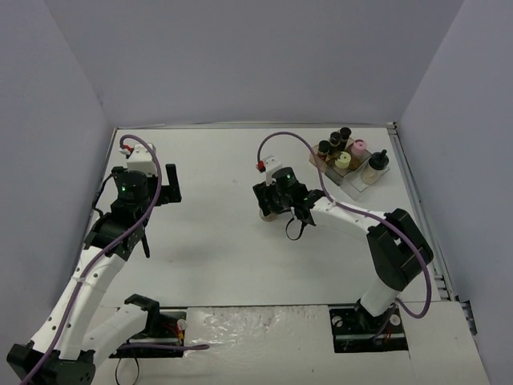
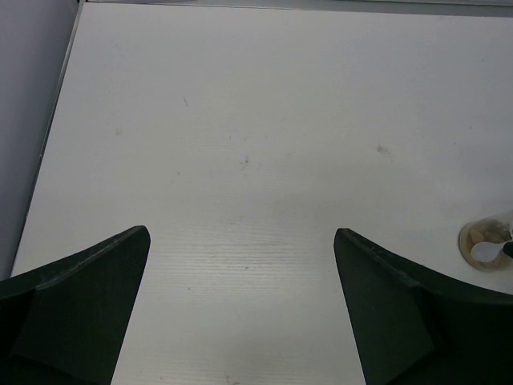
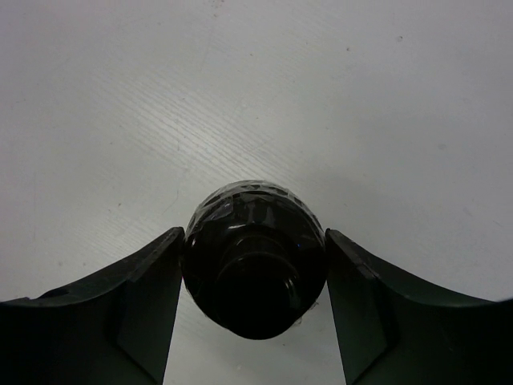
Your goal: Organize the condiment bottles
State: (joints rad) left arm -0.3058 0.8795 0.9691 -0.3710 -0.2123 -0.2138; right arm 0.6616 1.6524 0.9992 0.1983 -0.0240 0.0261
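My right gripper (image 1: 276, 202) (image 3: 254, 238) is shut on a condiment bottle (image 3: 253, 273) with a black cap, both fingers pressing its sides. The bottle (image 1: 268, 211) stands on the white table near the middle. Its pale lower part shows at the right edge of the left wrist view (image 2: 483, 242). Several more bottles stand in the stepped rack (image 1: 354, 178) at the back right: black-capped ones (image 1: 335, 138), a pink-capped one (image 1: 359, 147), a pale yellow-capped one (image 1: 343, 159) and a larger clear one (image 1: 375, 166). My left gripper (image 1: 165, 186) (image 2: 240, 234) is open and empty over the left side of the table.
Grey walls close in the table (image 1: 216, 160) on the left, back and right. The rack sits close to the right wall. The purple cable of the right arm (image 1: 296, 140) arcs between the held bottle and the rack.
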